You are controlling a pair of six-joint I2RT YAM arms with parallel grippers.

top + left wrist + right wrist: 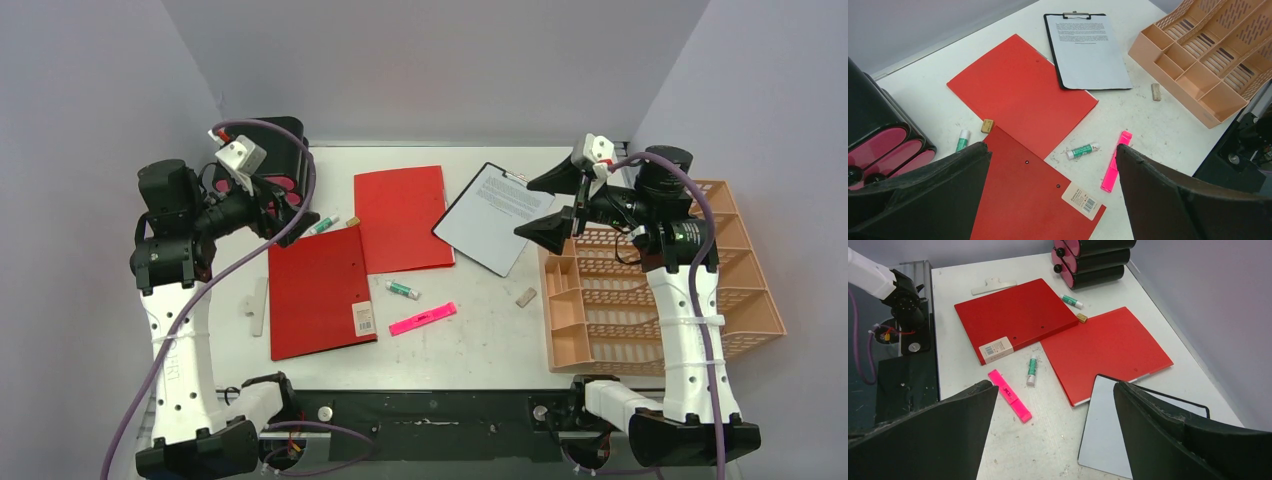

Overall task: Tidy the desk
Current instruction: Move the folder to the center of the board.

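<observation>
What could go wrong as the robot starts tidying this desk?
The clipboard has a corner lying on the far red folder, so pulling that folder might drag it along. A glue stick and pink highlighter lie loose beside the near red folder; sliding it could knock them towards the front edge of the desk.

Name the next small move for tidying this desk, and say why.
Probably lower the right tool toward the pink highlighter. That tool is open and empty, hovering above the clipboard. The highlighter lies loose on the desk, touching nothing, and is not far from the orange rack, where it could plausibly go.
</observation>
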